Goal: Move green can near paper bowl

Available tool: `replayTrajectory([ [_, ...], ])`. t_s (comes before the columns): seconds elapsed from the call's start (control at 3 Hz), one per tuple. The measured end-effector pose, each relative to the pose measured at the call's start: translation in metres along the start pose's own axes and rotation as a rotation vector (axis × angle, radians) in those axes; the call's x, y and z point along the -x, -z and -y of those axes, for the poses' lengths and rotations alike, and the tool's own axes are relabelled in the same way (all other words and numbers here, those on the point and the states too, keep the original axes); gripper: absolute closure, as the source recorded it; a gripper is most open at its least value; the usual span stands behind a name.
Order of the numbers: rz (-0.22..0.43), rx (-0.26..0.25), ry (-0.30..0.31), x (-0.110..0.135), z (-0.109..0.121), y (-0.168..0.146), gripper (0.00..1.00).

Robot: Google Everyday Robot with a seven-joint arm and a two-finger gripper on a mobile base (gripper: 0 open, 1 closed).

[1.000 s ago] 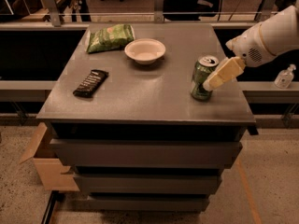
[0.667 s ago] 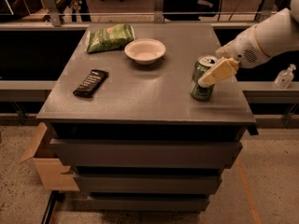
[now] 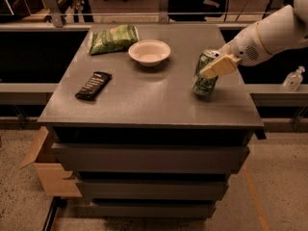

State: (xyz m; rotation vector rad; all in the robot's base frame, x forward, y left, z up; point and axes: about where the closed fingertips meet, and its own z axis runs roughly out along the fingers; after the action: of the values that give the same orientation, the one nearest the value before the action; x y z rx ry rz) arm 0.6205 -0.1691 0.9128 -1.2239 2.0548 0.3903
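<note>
Item: grey table, square top, with stacked drawer fronts below; it carries all the smaller items listed. Item: white robot arm, entering from the right edge and reaching down-left over the right side of the tabletop. Item: cardboard box, open, on the speckled floor against the table's lower left corner. Item: green snack bag, crinkly, lying flat at the far left of the tabletop, just beside the bowl. Item: paper bowl, off-white, shallow, wide-rimmed, upright, at the far middle of the tabletop and to the right of the snack bag. Item: black wrapped bar, lying flat and slantwise on the left side of the tabletop, apart from the bag and bowl. Item: green can, silver top with pull tab, on the right side of the tabletop near its right edge, nearer the camera than the bowl and to the bowl's right, with bare tabletop between them; it leans off upright, and whether its base touches the surface cannot be told. Item: gripper, at the arm's end, clasped around the upper part of the can; one tan finger lies across the can's front, the other is hidden behind it. Item: clear pump bottle, upright on the ledge beyond the table's right side, below the arm.
</note>
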Motion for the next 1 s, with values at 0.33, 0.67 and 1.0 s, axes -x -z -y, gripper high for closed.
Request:
replayTrajectory([
  [0.33, 0.002, -0.042, 0.012, 0.01, 0.012, 0.014, 0.93],
  [0.67, -0.063, -0.129, 0.034, 0.004, 0.036, 0.034, 1.0],
  [1.0, -0.063, -0.129, 0.034, 0.004, 0.036, 0.034, 1.0],
])
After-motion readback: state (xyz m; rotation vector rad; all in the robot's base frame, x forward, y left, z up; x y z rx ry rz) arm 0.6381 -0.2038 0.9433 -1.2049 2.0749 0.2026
